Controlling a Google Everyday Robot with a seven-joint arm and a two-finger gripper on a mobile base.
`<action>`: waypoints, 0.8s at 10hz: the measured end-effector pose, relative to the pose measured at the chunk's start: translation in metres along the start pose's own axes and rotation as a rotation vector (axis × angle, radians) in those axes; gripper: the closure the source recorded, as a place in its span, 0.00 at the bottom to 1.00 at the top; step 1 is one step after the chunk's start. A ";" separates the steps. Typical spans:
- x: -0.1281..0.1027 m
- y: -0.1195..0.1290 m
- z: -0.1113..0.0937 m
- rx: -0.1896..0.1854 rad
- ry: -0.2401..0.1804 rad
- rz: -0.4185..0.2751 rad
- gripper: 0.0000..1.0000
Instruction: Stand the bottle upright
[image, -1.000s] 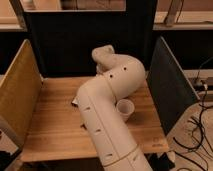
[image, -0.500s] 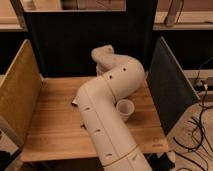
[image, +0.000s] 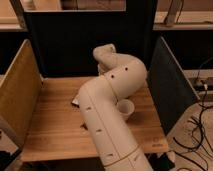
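Observation:
My white arm (image: 107, 107) reaches from the bottom of the camera view over the wooden table (image: 50, 125), bends at the back and folds down again. The gripper is hidden behind the arm, somewhere over the middle of the table. The bottle is hidden too. A small dark sliver (image: 75, 102) pokes out at the arm's left edge; I cannot tell what it is.
A white cup (image: 126, 108) stands upright on the table just right of the arm. A tan panel (image: 17, 95) walls the left side, a dark panel (image: 167, 85) the right, and a black panel (image: 70, 45) the back. Cables (image: 197, 135) lie on the floor at the right.

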 end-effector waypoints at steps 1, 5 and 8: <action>-0.003 -0.004 -0.005 0.004 -0.016 0.010 0.80; -0.013 -0.012 -0.029 -0.018 -0.108 0.069 0.80; -0.016 -0.024 -0.051 -0.032 -0.187 0.130 0.80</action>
